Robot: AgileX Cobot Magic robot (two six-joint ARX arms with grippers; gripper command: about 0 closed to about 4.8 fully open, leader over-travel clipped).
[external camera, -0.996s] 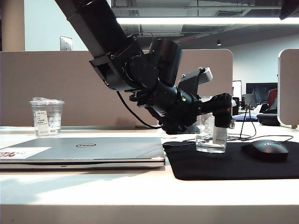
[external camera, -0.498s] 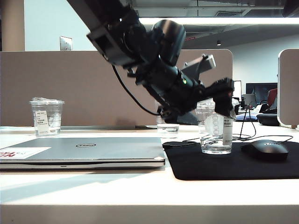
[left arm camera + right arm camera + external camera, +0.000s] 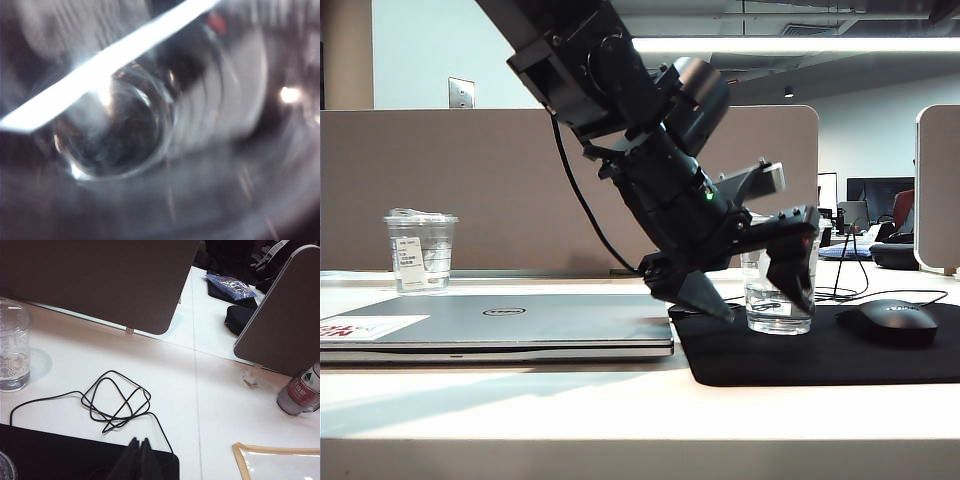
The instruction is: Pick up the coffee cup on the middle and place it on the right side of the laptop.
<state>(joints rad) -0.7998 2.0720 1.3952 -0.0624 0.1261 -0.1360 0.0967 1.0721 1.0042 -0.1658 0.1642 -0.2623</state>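
The coffee cup [image 3: 778, 300] now sits on the black mat [image 3: 820, 355], right of the laptop [image 3: 495, 325], mouse [image 3: 892, 320] beside it. The left hand [image 3: 760, 290] is starting to close, fingers wide, tilted steeper than a second ago, partly masking the cup. The right hand [image 3: 140, 452] is pinched closed above the cable [image 3: 117, 402].

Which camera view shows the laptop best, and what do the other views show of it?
The exterior view shows the laptop best: it lies closed on the white table, with its lid and corner sticker clear. The left wrist view is a blurred close-up of the clear cup and the right wrist view looks at the mat and cable; neither shows the laptop.
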